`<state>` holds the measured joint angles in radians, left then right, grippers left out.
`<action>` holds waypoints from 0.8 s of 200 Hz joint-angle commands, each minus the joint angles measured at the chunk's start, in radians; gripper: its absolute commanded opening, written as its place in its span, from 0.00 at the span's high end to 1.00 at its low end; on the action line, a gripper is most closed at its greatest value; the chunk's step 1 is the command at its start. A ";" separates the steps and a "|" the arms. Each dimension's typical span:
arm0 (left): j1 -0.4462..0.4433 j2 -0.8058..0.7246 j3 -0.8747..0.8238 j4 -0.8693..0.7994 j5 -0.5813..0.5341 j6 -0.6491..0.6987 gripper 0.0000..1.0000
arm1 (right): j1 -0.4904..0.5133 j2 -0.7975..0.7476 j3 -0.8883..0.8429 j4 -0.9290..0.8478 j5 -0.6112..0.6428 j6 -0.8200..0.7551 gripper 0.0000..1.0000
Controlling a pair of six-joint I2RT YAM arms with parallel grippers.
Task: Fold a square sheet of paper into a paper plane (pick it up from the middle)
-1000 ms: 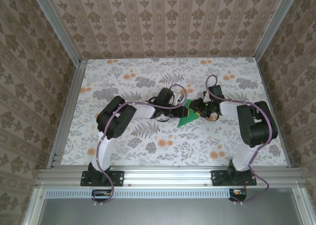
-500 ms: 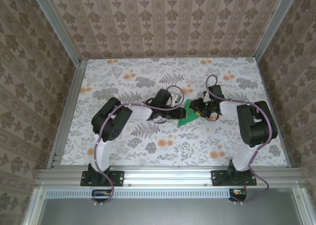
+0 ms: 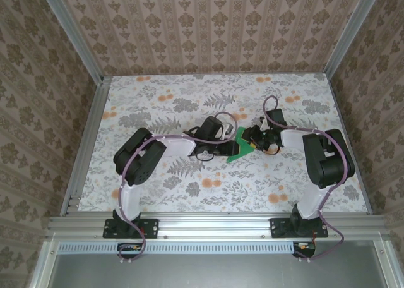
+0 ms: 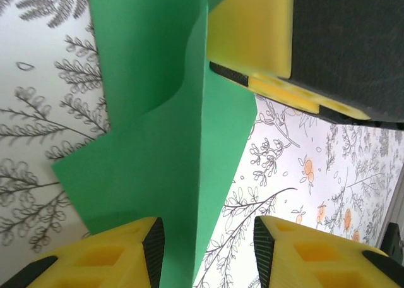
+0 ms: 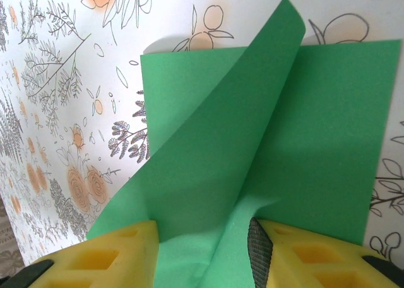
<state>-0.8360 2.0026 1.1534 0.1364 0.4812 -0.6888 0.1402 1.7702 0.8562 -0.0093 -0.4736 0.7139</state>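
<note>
While half-folded, green paper (image 5: 271,149) between right hand (image 5: 203,239) fingers.

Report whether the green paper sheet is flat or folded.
Partly folded: the green sheet has one side curling up off the table along a crease.

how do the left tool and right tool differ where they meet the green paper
Left tool: the square sheet of paper covers only part of its gap; tabletop shows beside one finger. Right tool: the sheet fills its whole gap, a flap curling up ahead. Both stand with fingers apart, meeting the sheet from opposite sides.
</note>
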 commanded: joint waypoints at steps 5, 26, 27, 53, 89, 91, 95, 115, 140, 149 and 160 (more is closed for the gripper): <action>-0.001 0.030 0.056 -0.045 -0.009 0.003 0.56 | -0.005 0.056 -0.016 -0.098 0.106 0.002 0.55; -0.004 0.055 0.084 -0.037 0.015 0.000 0.58 | -0.005 0.056 -0.016 -0.096 0.104 0.003 0.55; -0.004 0.056 0.086 -0.036 0.015 0.001 0.59 | -0.005 0.057 -0.016 -0.096 0.103 0.003 0.55; -0.004 0.086 0.118 -0.039 0.023 0.003 0.63 | -0.005 0.054 -0.017 -0.090 0.096 0.004 0.55; -0.006 0.117 0.153 -0.036 0.036 0.007 0.66 | -0.005 0.049 -0.022 -0.075 0.078 0.004 0.54; -0.006 0.119 0.153 -0.037 0.036 0.008 0.66 | -0.005 0.050 -0.023 -0.073 0.077 0.003 0.54; -0.005 0.121 0.157 -0.036 0.037 0.008 0.67 | -0.005 0.049 -0.023 -0.072 0.075 0.005 0.54; -0.004 0.136 0.171 -0.039 0.035 0.014 0.69 | -0.005 0.050 -0.027 -0.059 0.067 0.007 0.54; -0.004 0.147 0.183 -0.044 0.028 0.020 0.73 | -0.005 0.051 -0.030 -0.051 0.058 0.008 0.53; -0.004 0.149 0.187 -0.052 0.020 0.024 0.74 | -0.005 0.050 -0.031 -0.047 0.056 0.009 0.53; -0.003 0.150 0.186 -0.058 0.007 0.028 0.77 | -0.005 0.048 -0.031 -0.046 0.053 0.008 0.53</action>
<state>-0.8371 2.1345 1.3148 0.1013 0.4992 -0.6861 0.1402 1.7702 0.8558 -0.0051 -0.4789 0.7143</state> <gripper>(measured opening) 0.252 0.464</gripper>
